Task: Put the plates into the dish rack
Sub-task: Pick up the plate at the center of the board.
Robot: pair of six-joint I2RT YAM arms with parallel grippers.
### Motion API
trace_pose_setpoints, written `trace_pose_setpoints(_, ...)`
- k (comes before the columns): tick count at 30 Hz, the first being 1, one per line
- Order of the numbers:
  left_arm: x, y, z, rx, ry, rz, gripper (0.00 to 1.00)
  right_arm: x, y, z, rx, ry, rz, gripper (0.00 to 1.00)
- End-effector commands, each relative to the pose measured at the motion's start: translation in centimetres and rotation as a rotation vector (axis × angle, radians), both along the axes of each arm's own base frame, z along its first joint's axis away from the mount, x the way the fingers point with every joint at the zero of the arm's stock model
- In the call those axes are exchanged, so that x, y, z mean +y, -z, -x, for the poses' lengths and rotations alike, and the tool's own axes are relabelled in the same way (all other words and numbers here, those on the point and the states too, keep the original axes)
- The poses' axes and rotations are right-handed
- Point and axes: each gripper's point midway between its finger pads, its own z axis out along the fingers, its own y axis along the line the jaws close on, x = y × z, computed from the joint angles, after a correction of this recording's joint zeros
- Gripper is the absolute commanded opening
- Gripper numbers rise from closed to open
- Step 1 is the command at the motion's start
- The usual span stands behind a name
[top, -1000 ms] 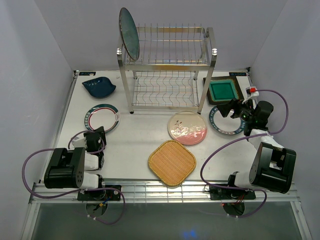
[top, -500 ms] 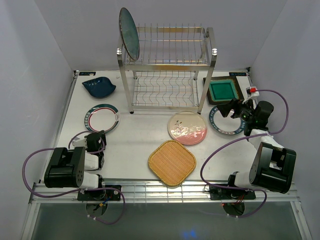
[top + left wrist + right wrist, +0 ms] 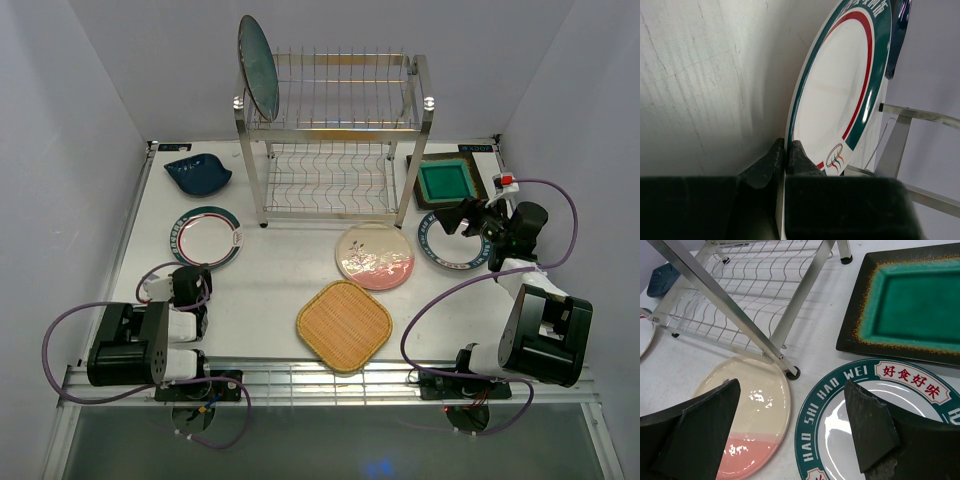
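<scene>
Two tools are working at opposite sides of the tabletop. The left tool is pinching the near rim of the red-and-teal-rimmed white plate, its fingers nearly meeting on the edge. The right tool is hanging wide open and empty above the green-lettered white plate, beside the pink-cream plate. One dark teal plate is standing upright at the left end of the upper tier of the dish rack.

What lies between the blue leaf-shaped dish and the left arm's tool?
A white plate with a teal-and-red rim, lying flat; the top view shows it. The left tool pinches its near edge.
</scene>
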Motion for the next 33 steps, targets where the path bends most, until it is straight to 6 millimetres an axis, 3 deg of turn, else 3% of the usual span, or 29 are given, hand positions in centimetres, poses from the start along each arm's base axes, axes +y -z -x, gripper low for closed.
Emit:
trace_pose_setpoints(1,0.0,2.1,2.5,0.088,0.030,-0.037,0.00,-0.2,-1.7,-0.7,-0.042,-0.013,0.001,0.90)
trace_pose_setpoints(5,-0.4,1.1,3.0,0.046,0.070,-0.075,0.00,-0.2,-1.7,-0.7,-0.041,-0.012,0.003,0.90)
trace_pose_setpoints(6,-0.3,-0.1,2.7,0.000,0.070,-0.085,0.00,-0.2,-1.7,-0.7,-0.041,-0.013,0.002,0.90)
trace_pose_setpoints(8,-0.3,-0.5,3.1,-0.012,0.082,-0.110,0.00,-0.2,-1.8,-0.8,-0.043,-0.012,0.002,0.90)
trace_pose_setpoints(9,-0.3,-2.0,2.8,-0.064,0.084,-0.124,0.00,-0.2,-1.7,-0.8,-0.041,-0.013,0.000,0.90)
trace_pose_setpoints(15,-0.2,-4.3,2.9,-0.066,0.127,-0.225,0.00,-0.1,-1.6,-0.8,-0.038,-0.019,-0.004,0.90)
trace_pose_setpoints(18,0.5,-6.9,2.7,-0.071,0.101,-0.257,0.00,-0.2,-1.6,-0.7,-0.036,-0.020,-0.007,0.90)
trace_pose_setpoints(19,0.9,-6.4,3.4,-0.013,0.084,-0.264,0.00,-0.2,-1.7,-0.8,-0.039,-0.020,-0.006,0.90)
trace_pose_setpoints(21,1.4,-8.9,3.3,-0.054,0.066,-0.303,0.00,-0.2,-1.6,-0.8,-0.036,-0.021,-0.009,0.90)
trace_pose_setpoints(22,1.5,-8.7,3.8,-0.021,0.068,-0.313,0.00,-0.2,-1.6,-0.8,-0.037,-0.021,-0.008,0.90)
trace_pose_setpoints(26,1.8,-12.6,4.2,-0.087,0.072,-0.389,0.00,-0.1,-1.5,-0.8,-0.033,-0.025,-0.013,0.90)
trace_pose_setpoints(27,1.5,-14.8,4.1,-0.139,0.096,-0.417,0.00,-0.2,-1.6,-0.8,-0.034,-0.025,-0.012,0.90)
trace_pose_setpoints(29,1.3,-16.5,4.3,-0.152,0.136,-0.490,0.00,-0.2,-1.6,-0.8,-0.036,-0.025,-0.012,0.90)
trace_pose_setpoints(30,0.8,-18.3,4.3,-0.189,0.162,-0.509,0.00,-0.2,-1.6,-0.8,-0.037,-0.025,-0.012,0.90)
trace_pose_setpoints(33,0.3,-20.7,4.8,-0.221,0.206,-0.568,0.00,-0.1,-1.6,-0.8,-0.035,-0.029,-0.015,0.90)
